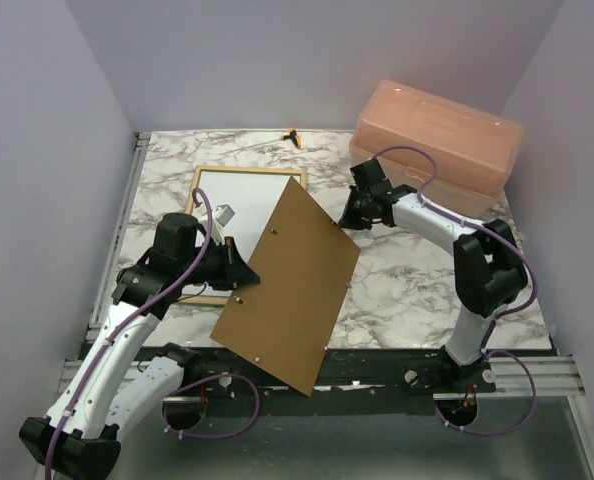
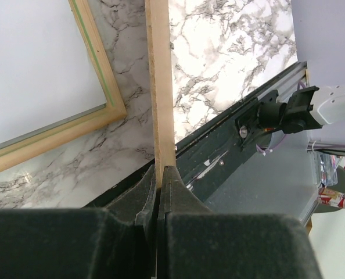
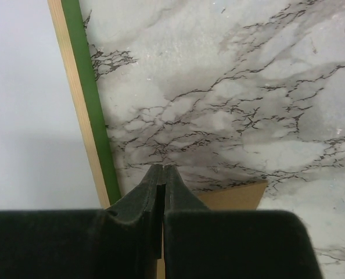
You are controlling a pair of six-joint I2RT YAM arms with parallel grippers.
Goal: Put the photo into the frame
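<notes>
The frame (image 1: 247,169) lies flat at the back left of the table, its green-and-wood rail (image 3: 91,104) close to my right gripper. Inside it rests the photo (image 1: 245,200), white side up (image 2: 33,64) (image 3: 21,116). A stiff brown backing panel (image 1: 292,290) hangs tilted above the table, partly covering the frame's near right corner. My left gripper (image 1: 239,278) (image 2: 161,170) is shut on the panel's left edge (image 2: 160,87). My right gripper (image 1: 345,222) (image 3: 162,168) is shut on the panel's far right corner (image 3: 233,196).
A translucent orange box (image 1: 442,135) stands at the back right. A small yellow-and-black object (image 1: 293,137) lies at the back edge. The dark front rail (image 1: 377,365) runs under the panel's low corner. Walls close in the left and right sides.
</notes>
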